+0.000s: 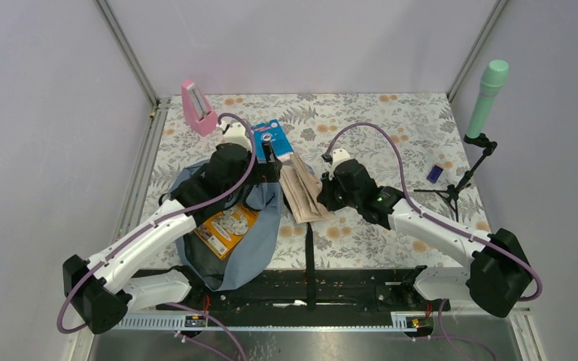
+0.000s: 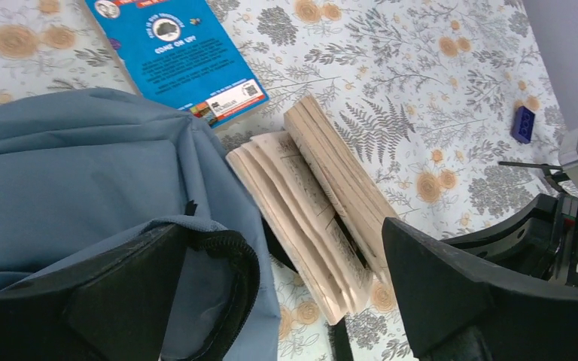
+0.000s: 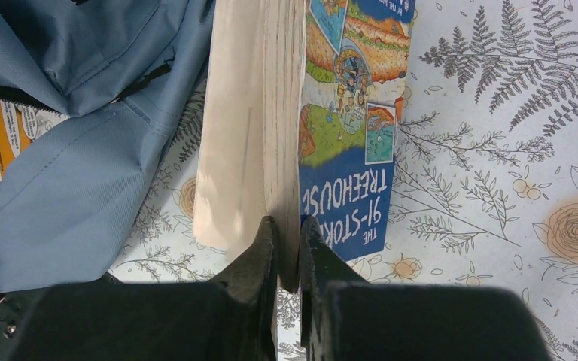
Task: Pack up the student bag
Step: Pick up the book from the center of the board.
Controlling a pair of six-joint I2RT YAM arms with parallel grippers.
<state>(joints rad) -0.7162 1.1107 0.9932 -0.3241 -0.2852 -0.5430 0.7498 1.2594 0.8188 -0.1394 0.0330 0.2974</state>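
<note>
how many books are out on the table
2: a blue book flat beyond the backpack, and a paperback beside it, pinched by the right gripper. An orange flat item inside the backpack may be another.

Light: bright, even and diffuse, falling from above. Top view: student bag (image 1: 263, 226) sharp, its folds softly shaded; faint soft-edged shadows on the table (image 1: 391, 120) beside the bag, under both arms; dull sheen on the metal strip (image 1: 308, 346) nearer than the bag. Left wrist view: bag fabric crisp; left gripper (image 2: 280, 233), in front of the bag, dark, surface detail lost, edges slightly soft. Right wrist view: paperback (image 3: 248, 135) pages right of the bag pale, nearly washed out; right gripper (image 3: 287, 223) black, soft-focused.
</note>
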